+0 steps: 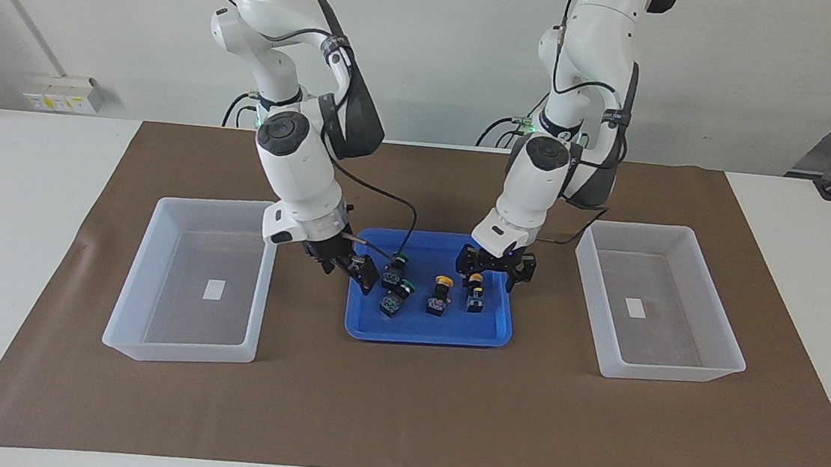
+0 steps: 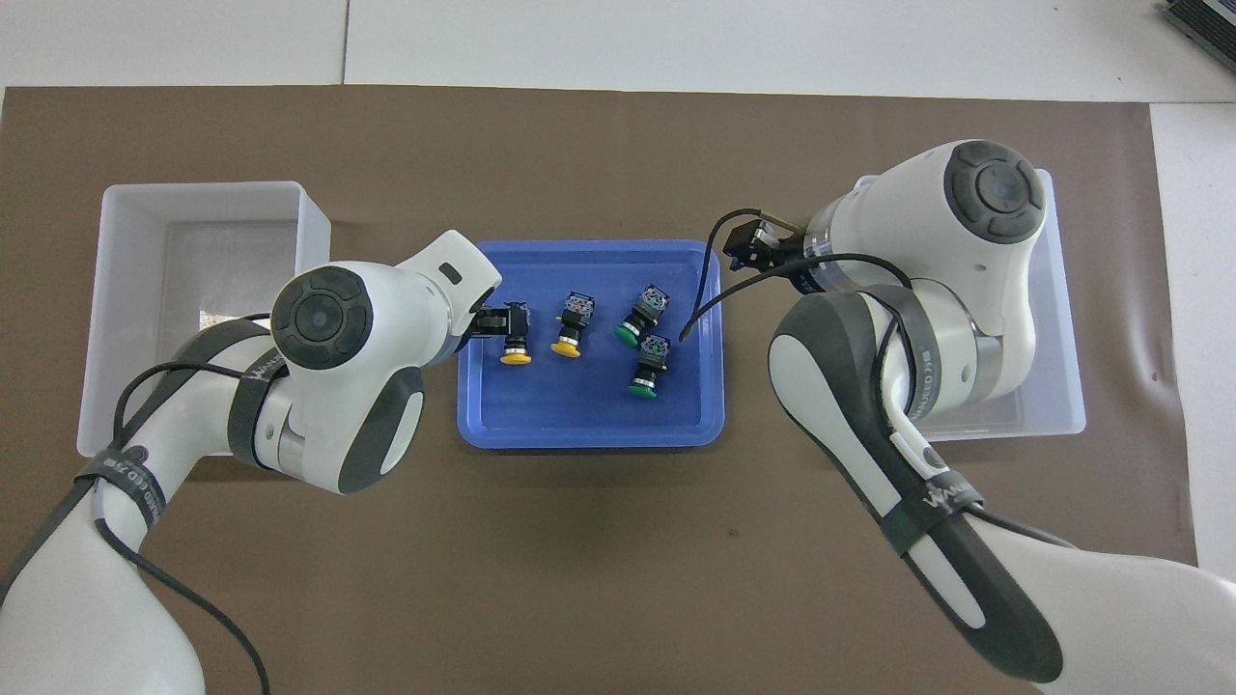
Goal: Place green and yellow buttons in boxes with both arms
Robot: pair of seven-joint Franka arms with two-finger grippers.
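Observation:
Four buttons lie in the blue tray. Two yellow ones are toward the left arm's end. Two green ones are toward the right arm's end. My left gripper is open and low over the outer yellow button, fingers on either side of it. My right gripper is open and high over the tray's edge, beside the green buttons. The two translucent boxes hold no buttons.
The tray sits mid-table on a brown mat. One box stands at each end of the tray; my right arm hides much of its own end's box in the overhead view. The other box shows more.

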